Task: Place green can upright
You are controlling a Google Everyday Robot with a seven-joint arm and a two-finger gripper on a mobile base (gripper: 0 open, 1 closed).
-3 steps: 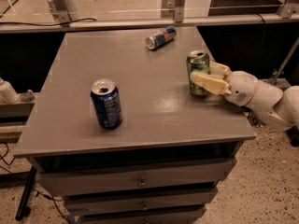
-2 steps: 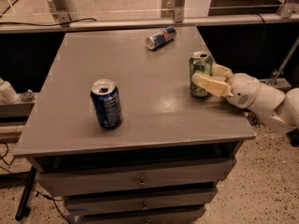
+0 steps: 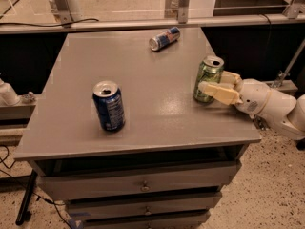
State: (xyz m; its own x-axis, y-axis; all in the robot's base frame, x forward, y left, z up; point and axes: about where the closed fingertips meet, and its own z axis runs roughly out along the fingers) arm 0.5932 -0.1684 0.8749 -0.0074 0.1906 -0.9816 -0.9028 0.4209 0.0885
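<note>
Gripper (image 3: 214, 84): at the desk's (image 3: 157, 80) right edge, jaws opening around the green can (image 3: 209, 71); far jaw's tip hidden behind it.
Green can: lower front covered by the near jaw.
Arm (image 3: 274, 109): cut off by the right edge.
Desk: lowest drawer cut off at the bottom.

arm: single white arm comes in from right edge, reaches left, low over worktop (image 3: 152, 113) right side | wrist: rounded white housing, roughly level | hand (image 3: 212, 84): two cream fingers (image 3: 217, 92) point left, one in front of green can (image 3: 208, 70), one behind, opening
</note>
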